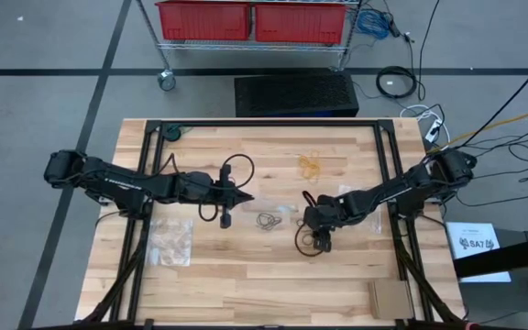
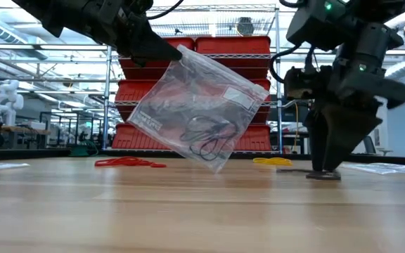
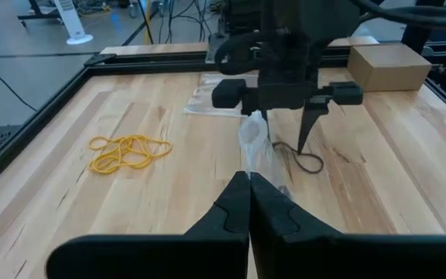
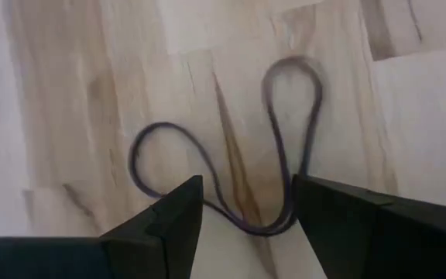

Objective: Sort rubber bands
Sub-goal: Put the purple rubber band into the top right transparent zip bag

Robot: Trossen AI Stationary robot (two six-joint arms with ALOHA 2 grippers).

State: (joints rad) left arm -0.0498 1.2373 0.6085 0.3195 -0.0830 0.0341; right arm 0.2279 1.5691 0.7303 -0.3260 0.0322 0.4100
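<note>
My left gripper (image 1: 244, 196) is shut on a clear plastic bag (image 2: 195, 105) that holds several black rubber bands (image 2: 209, 137). In the low view the bag hangs tilted, its lowest corner (image 2: 219, 167) close above the table. My right gripper (image 4: 246, 203) is open and points straight down at a loose black rubber band (image 4: 285, 139) lying flat on the wood. Its fingers stand on either side of the band's bent lower part; whether they touch it does not show. The same band (image 1: 307, 241) shows beside the right gripper (image 1: 324, 234) in the high view. My left gripper pinches the clear bag by its upper corner (image 2: 183, 53) between both shut fingers (image 3: 235, 203). The fingers come in from the table's left, slanting slightly down. The bag is lifted and hangs tilted below and beyond the fingertips, with the black bands gathered in its lower part.
A bunch of yellowish bands (image 1: 310, 165) lies toward the far side. Red bands (image 2: 129, 162) lie on the table's left part. A flat clear bag (image 1: 170, 240) lies left near, another (image 1: 354, 196) by the right arm. A cardboard box (image 1: 390, 295) sits near right. Black frame rails (image 1: 145, 156) edge the table.
</note>
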